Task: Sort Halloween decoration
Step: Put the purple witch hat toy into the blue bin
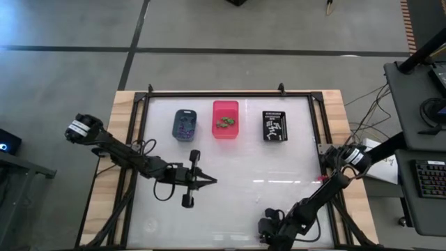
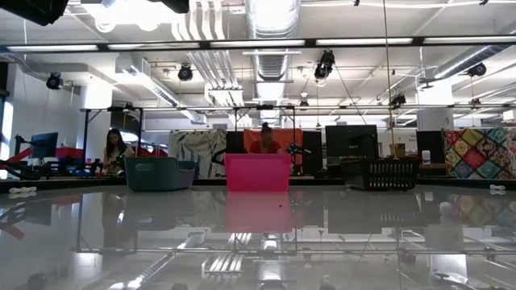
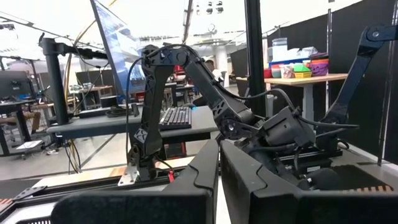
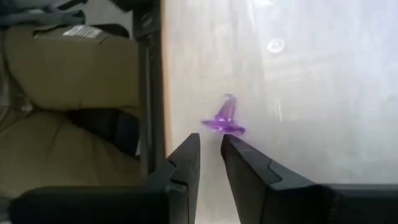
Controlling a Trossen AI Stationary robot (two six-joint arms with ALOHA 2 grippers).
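A small purple trinket (image 4: 225,119) lies on the white table close to its near edge, just past the fingertips of my right gripper (image 4: 210,146). That gripper is open by a narrow gap, slants down at the table, and has nothing between its fingers; in the high view it (image 1: 265,224) is at the near edge. My left gripper (image 1: 212,181) is shut and empty above the table's middle, pointing level. Purple pieces lie in the blue-grey bin (image 1: 185,124), green ones in the pink bin (image 1: 225,118), and white ones in the black bin (image 1: 274,125).
The three bins stand in a row along the far side of the table, also in the low view: blue-grey (image 2: 160,173), pink (image 2: 258,171), black (image 2: 381,172). A dark frame rail (image 4: 152,93) runs along the table edge beside the trinket. Bare table lies between the arms and the bins.
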